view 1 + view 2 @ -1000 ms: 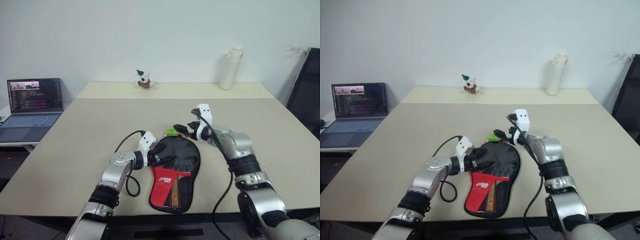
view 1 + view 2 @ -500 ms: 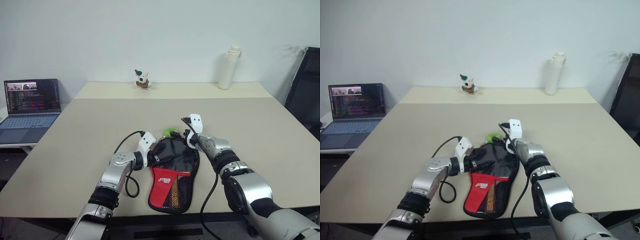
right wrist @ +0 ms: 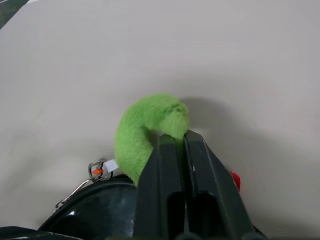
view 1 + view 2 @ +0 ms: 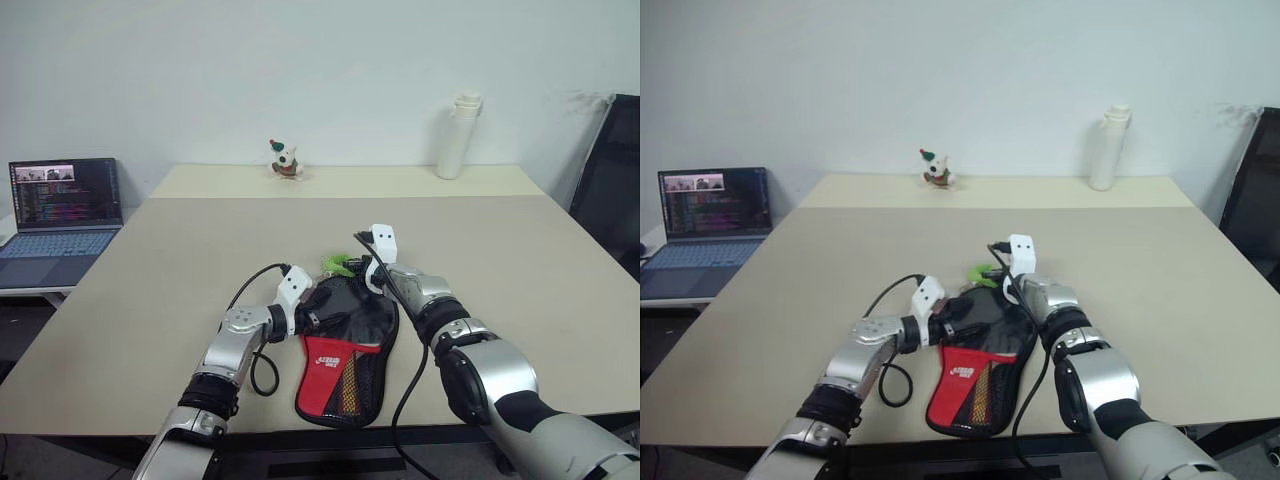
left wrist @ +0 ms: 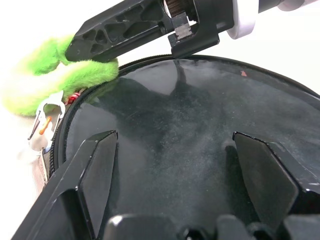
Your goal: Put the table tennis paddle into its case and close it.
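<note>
A laptop (image 4: 62, 205) stands open on a side desk at the far left, off the big beige table (image 4: 180, 260). Near the table's front edge the left claw (image 4: 318, 318) rests on the black round part of the case (image 4: 350, 340), its two fingers (image 5: 97, 175) spread apart and lying flat on the glossy black surface without gripping anything. The case lies flat, with its red-and-black narrow end and white logo pointing toward the front edge. The paddle itself cannot be made out; whether it sits inside the case cannot be told. At the far rim of the case, where a small metal ring and white tag (image 3: 102, 167) hang from the zip, a fuzzy green loop (image 3: 145, 127) lies on the table. The right claw (image 3: 181, 137) reaches in from the right with its fingers pressed together, pinching the end of that green loop. Farther back stand a small toy figure (image 4: 285, 160) at the centre and a white bottle (image 4: 458, 135) to the right. A black chair (image 4: 610, 180) shows at the far right.
</note>
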Robot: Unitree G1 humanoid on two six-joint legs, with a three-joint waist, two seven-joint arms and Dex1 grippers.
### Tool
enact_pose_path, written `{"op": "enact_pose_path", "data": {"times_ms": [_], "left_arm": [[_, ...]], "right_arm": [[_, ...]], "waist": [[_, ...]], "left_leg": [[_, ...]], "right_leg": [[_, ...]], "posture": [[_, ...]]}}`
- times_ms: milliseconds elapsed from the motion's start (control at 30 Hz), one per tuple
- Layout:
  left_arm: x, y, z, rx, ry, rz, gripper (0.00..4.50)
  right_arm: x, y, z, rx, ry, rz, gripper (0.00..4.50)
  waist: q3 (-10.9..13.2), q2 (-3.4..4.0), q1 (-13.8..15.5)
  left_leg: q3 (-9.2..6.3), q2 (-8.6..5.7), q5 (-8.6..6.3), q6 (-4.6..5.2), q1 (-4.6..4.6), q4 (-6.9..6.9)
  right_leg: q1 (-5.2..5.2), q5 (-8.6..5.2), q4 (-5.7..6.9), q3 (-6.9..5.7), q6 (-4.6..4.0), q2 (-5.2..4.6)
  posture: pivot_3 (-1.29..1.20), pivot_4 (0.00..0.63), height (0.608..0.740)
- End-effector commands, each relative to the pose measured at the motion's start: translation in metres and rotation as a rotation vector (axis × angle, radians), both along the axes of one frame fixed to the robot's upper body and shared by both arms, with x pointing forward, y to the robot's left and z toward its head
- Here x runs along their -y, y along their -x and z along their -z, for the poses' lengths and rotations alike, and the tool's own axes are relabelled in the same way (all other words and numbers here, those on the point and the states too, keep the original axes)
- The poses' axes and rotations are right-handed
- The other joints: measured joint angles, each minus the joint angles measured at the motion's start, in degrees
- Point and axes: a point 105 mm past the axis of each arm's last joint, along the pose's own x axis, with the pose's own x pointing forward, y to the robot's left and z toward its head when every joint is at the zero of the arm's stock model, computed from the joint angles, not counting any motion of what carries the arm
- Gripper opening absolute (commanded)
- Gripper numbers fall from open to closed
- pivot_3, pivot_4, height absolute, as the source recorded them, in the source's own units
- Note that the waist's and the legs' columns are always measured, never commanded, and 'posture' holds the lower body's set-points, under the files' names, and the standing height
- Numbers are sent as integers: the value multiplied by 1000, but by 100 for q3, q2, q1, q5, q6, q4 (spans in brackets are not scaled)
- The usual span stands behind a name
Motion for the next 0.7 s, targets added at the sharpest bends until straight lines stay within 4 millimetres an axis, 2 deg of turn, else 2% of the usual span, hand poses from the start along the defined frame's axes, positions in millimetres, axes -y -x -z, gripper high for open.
{"op": "enact_pose_path", "data": {"times_ms": [33,500,700], "left_arm": [[0,4,22,-65,-18,-22,4026],[14,11,37,-105,-11,-26,4026],[21,13,37,-113,-12,-21,4026]], "right_arm": [[7,-8,-23,79,-6,19,18],[43,-16,-21,132,65,126,18],[32,-17,-34,183,38,108,18]], "waist": [[-2,2,2],[-13,22,75],[-13,23,131]], "left_leg": [[0,-1,0,0,3,0],[0,-13,0,0,8,1],[1,-14,0,0,6,1]], "right_leg": [[3,0,1,0,0,-1],[13,0,-2,-1,3,-13],[13,0,-5,-2,4,-13]], "posture": [[0,150,740],[0,150,740],[0,150,740]]}}
